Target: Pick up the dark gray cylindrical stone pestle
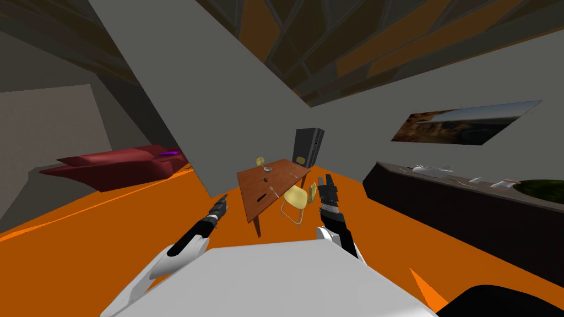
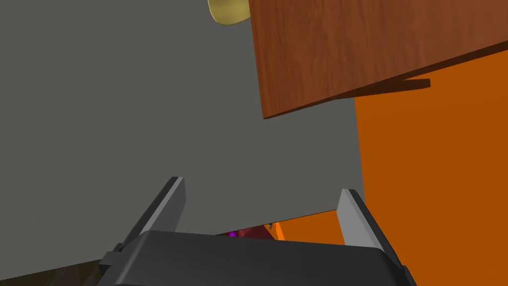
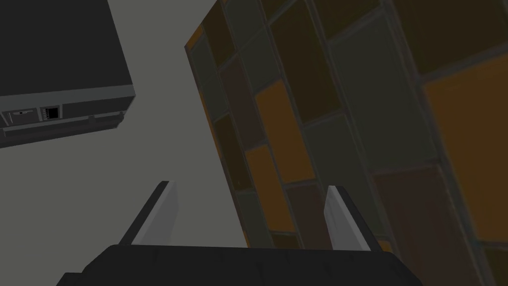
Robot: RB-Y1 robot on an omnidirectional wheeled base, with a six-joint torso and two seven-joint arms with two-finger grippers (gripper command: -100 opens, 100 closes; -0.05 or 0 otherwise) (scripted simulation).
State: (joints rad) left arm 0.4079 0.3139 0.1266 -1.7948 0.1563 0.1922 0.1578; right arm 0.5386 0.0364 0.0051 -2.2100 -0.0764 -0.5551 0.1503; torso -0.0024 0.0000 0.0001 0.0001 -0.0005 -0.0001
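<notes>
A brown wooden table point(image 1: 268, 190) stands on the orange floor ahead of me, some way beyond both hands. Small things lie on it: a grey bowl-like piece point(image 1: 267, 169), a thin grey piece point(image 1: 274, 190) and a short dark piece point(image 1: 260, 197). I cannot tell which is the pestle. My left gripper point(image 1: 222, 206) hangs low, near the table's near corner. In its wrist view the left gripper point(image 2: 262, 186) is open, with the table's edge point(image 2: 347, 54) beyond it. My right gripper point(image 1: 325, 181) is raised beside the yellow chair point(image 1: 296, 198); the right gripper point(image 3: 250, 186) is open and holds nothing.
A grey wall point(image 1: 182, 110) ends just left of the table. A dark cabinet point(image 1: 307, 147) stands behind the table. A long dark counter point(image 1: 468, 212) with white dishes runs along the right. A red sofa point(image 1: 118, 165) sits far left. Orange floor point(image 1: 99, 236) lies open around me.
</notes>
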